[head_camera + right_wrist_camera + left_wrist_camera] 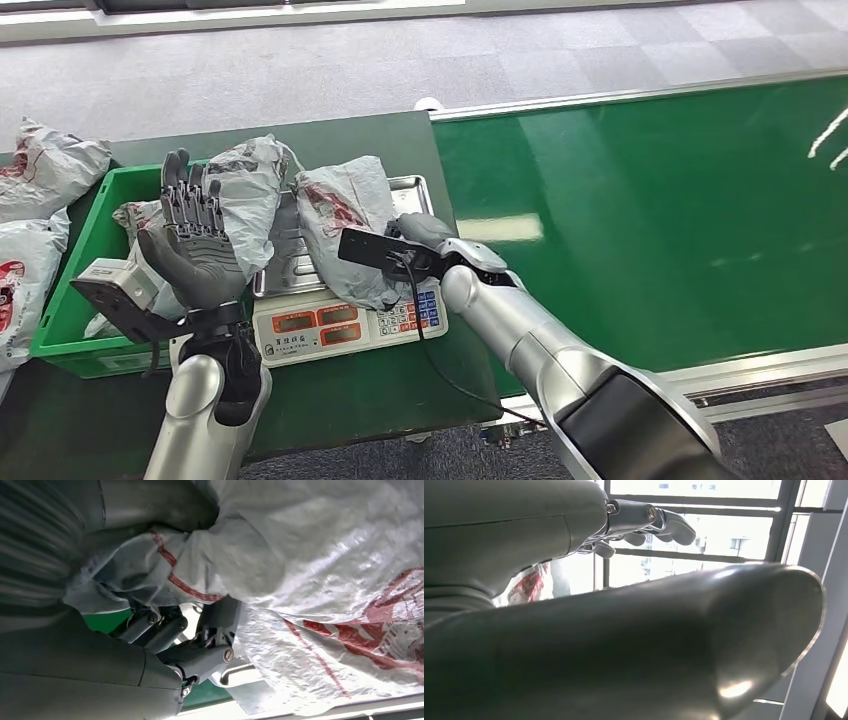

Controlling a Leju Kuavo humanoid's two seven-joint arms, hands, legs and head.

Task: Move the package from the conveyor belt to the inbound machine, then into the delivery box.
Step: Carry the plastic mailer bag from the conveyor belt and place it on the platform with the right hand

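Dark green counter [380, 390] fills the lower left; left hand [195, 245] raised, fingers [190, 200] apart, holding nothing; right hand [425, 232], frame centre, fingers open at the grey package [345, 215] over the scale [345, 322]; green bin [75, 300] left; conveyor belt [650, 220] right.

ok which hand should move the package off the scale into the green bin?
Right. The right hand is already at the package on the scale; the left hand is raised, open, beside the green bin.
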